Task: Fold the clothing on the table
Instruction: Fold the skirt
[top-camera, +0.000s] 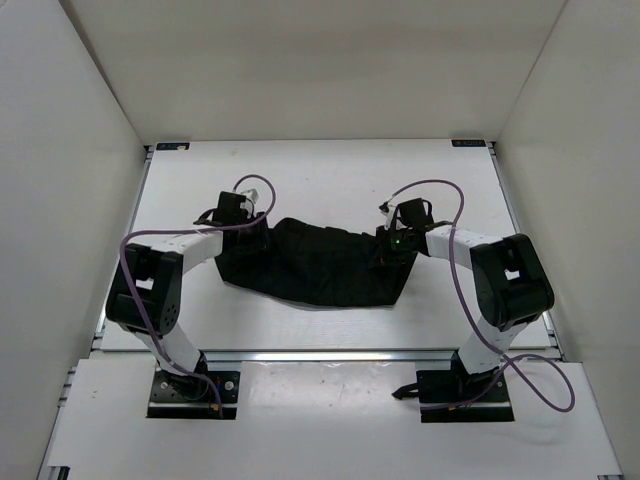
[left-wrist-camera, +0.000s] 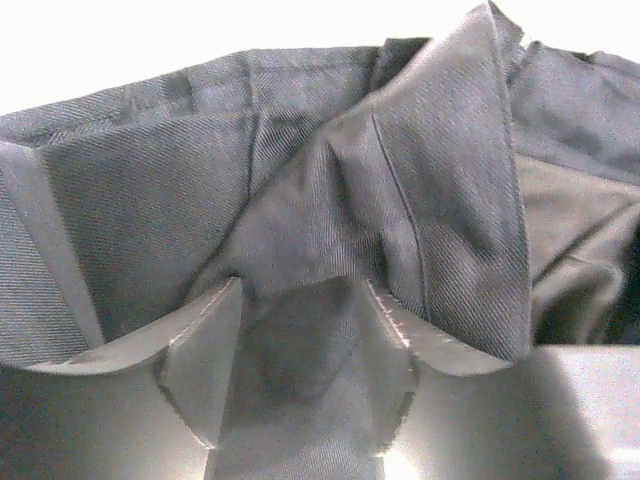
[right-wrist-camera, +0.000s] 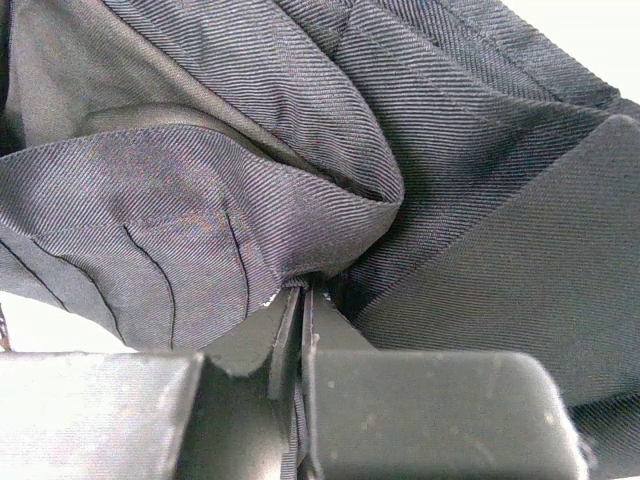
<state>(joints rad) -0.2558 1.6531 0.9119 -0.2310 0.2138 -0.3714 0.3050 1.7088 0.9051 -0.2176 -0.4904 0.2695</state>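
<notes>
One side's loose: R gripper pinches clothing, L gripper gapes w/ fabric between; we risk uneven fold.

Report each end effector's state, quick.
Left end effector: open, fingers apart with the clothing between them.
Right end effector: closed, pinching the clothing.

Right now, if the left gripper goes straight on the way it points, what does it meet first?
The clothing. Its folds lie right in front of the left gripper and between its parted fingers. How near is unclear; the cloth may be touching them.
</notes>
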